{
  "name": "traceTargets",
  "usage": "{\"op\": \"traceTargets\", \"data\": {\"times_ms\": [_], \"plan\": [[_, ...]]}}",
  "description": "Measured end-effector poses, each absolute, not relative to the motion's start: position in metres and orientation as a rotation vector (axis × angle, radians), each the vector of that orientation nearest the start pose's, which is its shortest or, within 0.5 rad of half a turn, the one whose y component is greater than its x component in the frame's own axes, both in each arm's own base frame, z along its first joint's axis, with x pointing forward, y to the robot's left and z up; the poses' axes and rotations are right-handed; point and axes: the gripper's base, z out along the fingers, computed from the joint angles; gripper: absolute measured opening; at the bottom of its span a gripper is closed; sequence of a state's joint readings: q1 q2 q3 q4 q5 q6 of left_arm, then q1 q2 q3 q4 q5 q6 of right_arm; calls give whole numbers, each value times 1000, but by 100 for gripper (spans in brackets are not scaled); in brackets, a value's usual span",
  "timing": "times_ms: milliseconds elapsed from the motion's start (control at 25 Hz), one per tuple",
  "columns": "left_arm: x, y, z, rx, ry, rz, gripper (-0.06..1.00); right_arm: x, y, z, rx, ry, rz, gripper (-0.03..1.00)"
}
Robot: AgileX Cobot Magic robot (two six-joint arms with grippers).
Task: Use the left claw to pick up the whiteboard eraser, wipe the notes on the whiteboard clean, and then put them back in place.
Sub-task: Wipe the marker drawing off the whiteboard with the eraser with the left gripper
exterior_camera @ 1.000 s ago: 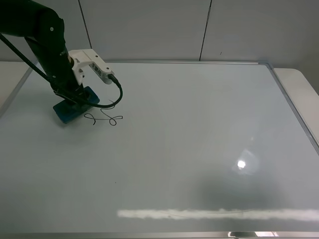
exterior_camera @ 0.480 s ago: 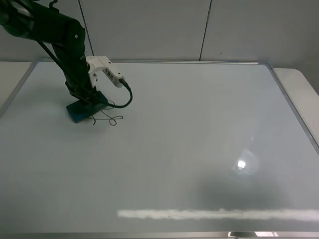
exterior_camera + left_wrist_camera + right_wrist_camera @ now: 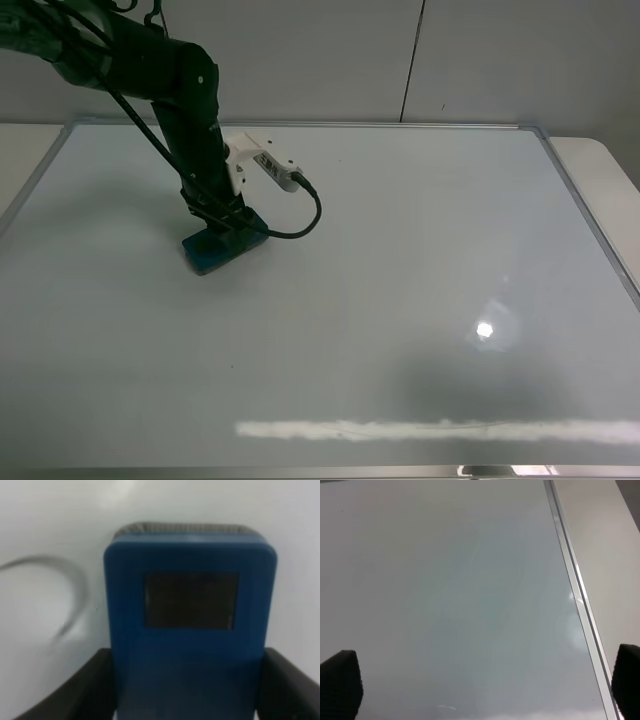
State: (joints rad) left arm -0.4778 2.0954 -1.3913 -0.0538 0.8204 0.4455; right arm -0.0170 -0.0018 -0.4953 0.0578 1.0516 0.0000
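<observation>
Teal-blue whiteboard eraser (image 3: pixel 222 247) lies flat on the left half of the whiteboard (image 3: pixel 420 250), clamped across its short width by the left gripper (image 3: pixel 217 222) directly above it, and a blurred grey curve (image 3: pixel 79 592), perhaps a remaining stroke, shows just beside one long edge.

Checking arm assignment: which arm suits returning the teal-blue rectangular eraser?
Left: the left tool grips the teal-blue rectangular eraser on the glossy white whiteboard; the right tool hangs open over bare board.
</observation>
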Motion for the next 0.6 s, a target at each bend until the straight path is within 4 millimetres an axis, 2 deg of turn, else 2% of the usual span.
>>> {"op": "traceTargets", "data": {"times_ms": [120,280,480,600], "plan": [[350,-208,131,1295,2681,-93,55,-4,5,277,15,2037,58,99],[352,-215,127,1275,2646,-102,55,-4,5,277,15,2037,58,99],[358,-208,123,1244,2655,-93,55,-4,5,277,15,2037,58,99],[370,-192,123,1185,2651,-68,55,-4,5,277,15,2037,58,99]]}}
